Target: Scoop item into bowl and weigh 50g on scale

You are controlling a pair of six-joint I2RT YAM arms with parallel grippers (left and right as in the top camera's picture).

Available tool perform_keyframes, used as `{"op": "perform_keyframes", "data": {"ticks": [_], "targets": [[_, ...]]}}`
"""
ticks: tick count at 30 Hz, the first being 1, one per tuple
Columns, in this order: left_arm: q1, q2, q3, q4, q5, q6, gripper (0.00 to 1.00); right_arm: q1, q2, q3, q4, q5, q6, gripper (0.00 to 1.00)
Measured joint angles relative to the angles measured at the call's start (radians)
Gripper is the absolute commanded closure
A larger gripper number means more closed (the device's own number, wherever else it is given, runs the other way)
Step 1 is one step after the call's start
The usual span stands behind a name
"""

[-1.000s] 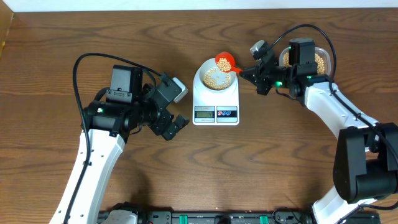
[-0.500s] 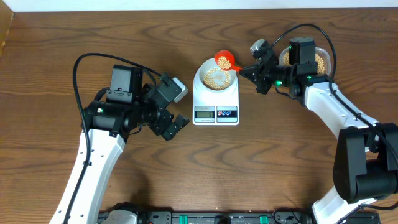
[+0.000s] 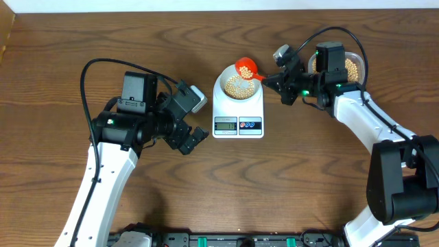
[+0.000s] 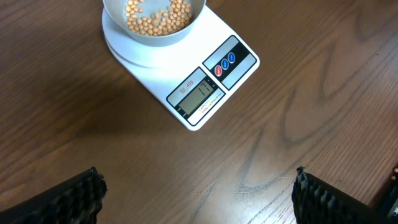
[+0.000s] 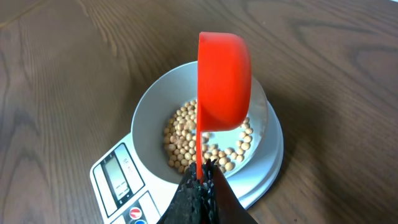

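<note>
There is one white rounded digital scale [image 3: 238, 124], one small pale round bowl [image 5: 149, 124] and one red plastic scoop [image 5: 224, 81]. One clear plastic tub [image 3: 361, 66] sits at two o'clock. The small round tan beans [image 4: 155, 15] are too many to count.

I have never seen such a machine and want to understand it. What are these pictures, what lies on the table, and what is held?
These are two robot arms at a wooden table, each ending in a two-finger gripper. One picture looks down from above; the other two come from cameras on the wrists. In the middle stands a white kitchen scale with a pale bowl on it, holding tan beans. A clear tub with more beans sits partly hidden under the right arm. The right gripper is shut on the handle of a red scoop, tipped on its side over the bowl. The left gripper is wide open and holds nothing.
</note>
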Motion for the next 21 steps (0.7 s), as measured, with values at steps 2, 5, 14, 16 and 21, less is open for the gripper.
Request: {"op": "perform_keyframes", "data": {"ticks": [2, 5, 14, 16, 21], "targets": [[0.000, 0.000, 0.000, 0.000, 0.000, 0.000, 0.02, 0.000, 0.000, 0.000, -0.002, 0.000, -0.002, 0.99], [0.000, 0.000, 0.000, 0.000, 0.000, 0.000, 0.02, 0.000, 0.000, 0.000, -0.001, 0.000, -0.003, 0.99], [0.000, 0.000, 0.000, 0.000, 0.000, 0.000, 0.02, 0.000, 0.000, 0.000, -0.001, 0.002, -0.004, 0.99], [0.000, 0.000, 0.000, 0.000, 0.000, 0.000, 0.02, 0.000, -0.002, 0.000, 0.006, -0.001, -0.007, 0.99], [0.000, 0.000, 0.000, 0.000, 0.000, 0.000, 0.02, 0.000, -0.027, 0.000, 0.001, -0.009, -0.010, 0.99]]}}
